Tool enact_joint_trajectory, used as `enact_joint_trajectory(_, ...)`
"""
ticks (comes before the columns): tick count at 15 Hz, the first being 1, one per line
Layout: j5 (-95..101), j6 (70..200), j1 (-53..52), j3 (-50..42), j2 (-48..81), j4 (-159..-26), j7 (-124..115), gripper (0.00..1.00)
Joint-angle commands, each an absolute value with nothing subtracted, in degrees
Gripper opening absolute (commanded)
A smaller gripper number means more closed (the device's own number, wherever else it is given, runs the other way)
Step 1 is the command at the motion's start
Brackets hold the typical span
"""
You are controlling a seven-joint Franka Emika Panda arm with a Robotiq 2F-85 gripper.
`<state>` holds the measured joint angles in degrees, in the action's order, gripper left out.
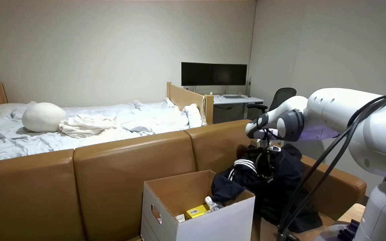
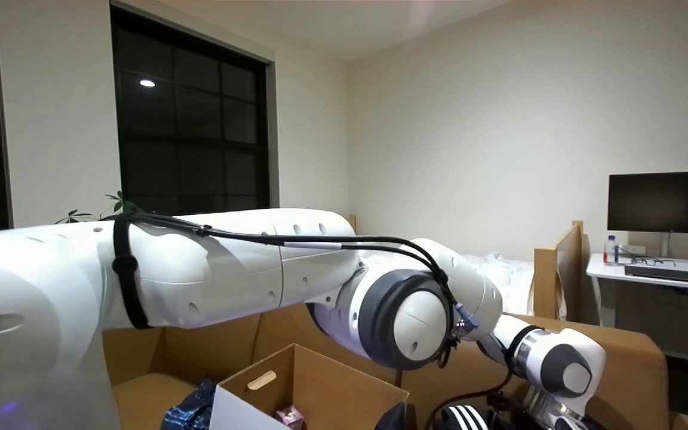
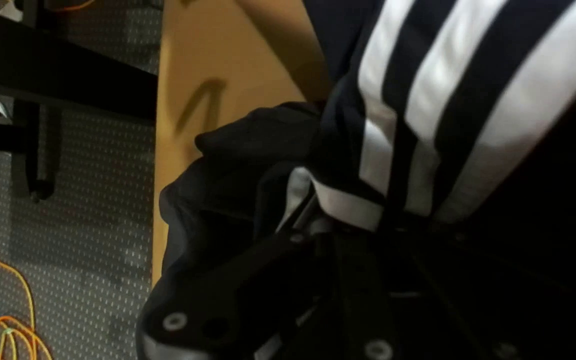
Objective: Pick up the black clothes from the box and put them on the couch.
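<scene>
My gripper (image 1: 267,174) is shut on the black clothes (image 1: 286,170), pressed in among dark folds beside the couch's end. White stripes cross part of the fabric, close around the fingers in the wrist view, where the gripper (image 3: 348,230) and the black clothes (image 3: 253,145) show dark against each other; the fingertips are hidden. Fabric hangs down over the couch's right part, and one piece drapes over the rim of the box (image 1: 216,217). Behind stands the tan leather couch (image 1: 132,154). In an exterior view the striped black clothes (image 2: 466,417) show at the bottom edge.
Inside the box are a yellow packet (image 1: 197,211) and a clear bottle with a white top (image 1: 213,203). A blue patterned cloth (image 2: 192,409) lies beside the box. Beyond the couch are a bed (image 1: 139,120) and a desk (image 1: 236,99). Black cables (image 1: 333,147) hang from the arm.
</scene>
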<state>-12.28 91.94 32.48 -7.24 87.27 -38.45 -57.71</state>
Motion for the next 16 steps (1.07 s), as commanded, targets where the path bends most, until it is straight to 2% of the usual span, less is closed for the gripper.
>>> enact_joint_trajectory(1, -15.05, 93.14, 33.13, -7.22, 86.98, -37.47, -67.61, 0.36)
enact_joint_trajectory(4, -15.25, 94.08, 32.89, -6.66, 83.45, -38.29, -68.07, 0.56)
enact_joint_trajectory(11, -9.8, 102.14, 32.56, -13.68, 72.4, -34.48, -63.82, 1.0)
enact_joint_trajectory(13, -10.03, 93.43, 33.28, -12.5, 67.96, -33.52, -55.75, 1.0)
enact_joint_trajectory(16, -10.02, 87.62, 32.13, -12.29, 65.38, -34.75, -49.15, 1.0)
